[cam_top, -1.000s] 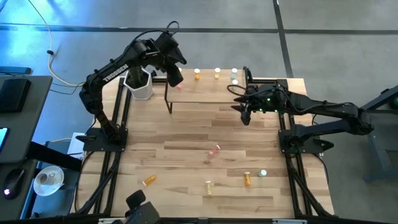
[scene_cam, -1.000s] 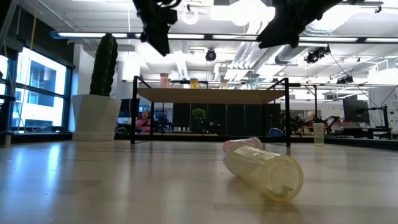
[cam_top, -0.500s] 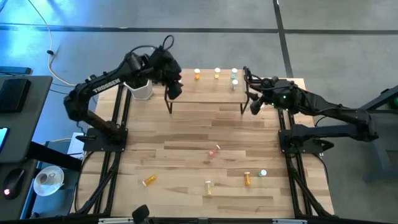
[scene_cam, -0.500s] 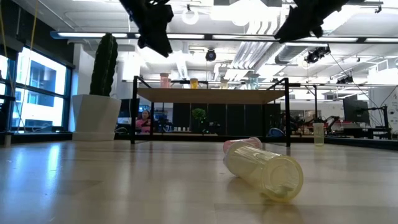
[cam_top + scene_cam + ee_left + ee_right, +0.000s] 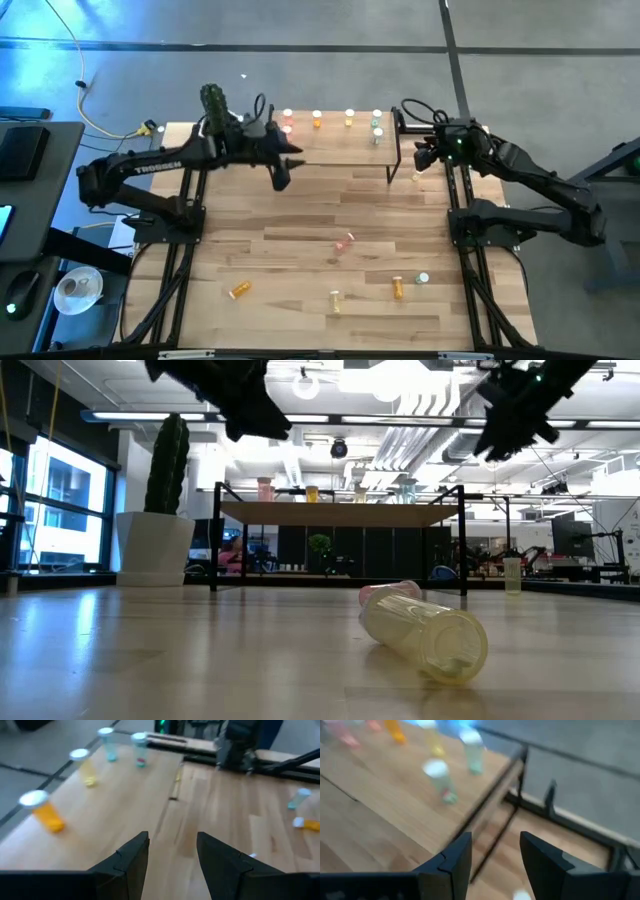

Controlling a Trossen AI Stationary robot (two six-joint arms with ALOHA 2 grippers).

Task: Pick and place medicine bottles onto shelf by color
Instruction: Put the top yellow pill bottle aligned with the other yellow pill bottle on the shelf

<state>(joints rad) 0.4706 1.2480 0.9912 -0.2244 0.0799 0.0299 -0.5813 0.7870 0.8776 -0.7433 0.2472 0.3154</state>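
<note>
The shelf [image 5: 335, 150] stands at the far middle of the table. Several medicine bottles stand on it: two pink [image 5: 287, 128], orange [image 5: 317, 120], yellow [image 5: 349, 118] and two pale green [image 5: 377, 126]. More bottles lie on the table: pink [image 5: 345, 240], orange [image 5: 240, 290], yellow [image 5: 335, 298], orange [image 5: 398, 287] and green [image 5: 423, 279]. My left gripper [image 5: 281, 176] hangs open above the shelf's near left corner, with nothing between its fingers [image 5: 172, 855]. My right gripper [image 5: 418, 165] hangs open just off the shelf's right end, also with nothing in it [image 5: 495, 855].
A cactus [image 5: 212, 98] in a white pot [image 5: 155, 548] stands at the far left, beside the shelf. In the low view a yellow bottle [image 5: 425, 632] lies on its side close to the camera, with a pink one [image 5: 388, 591] behind it.
My left gripper has drawn back from the shelf's far left part toward the near edge and sunk a little, tipping up from pointing steeply down. The pink bottles now show on the shelf. My right gripper has gone toward the right and far edges, rolling somewhat.
</note>
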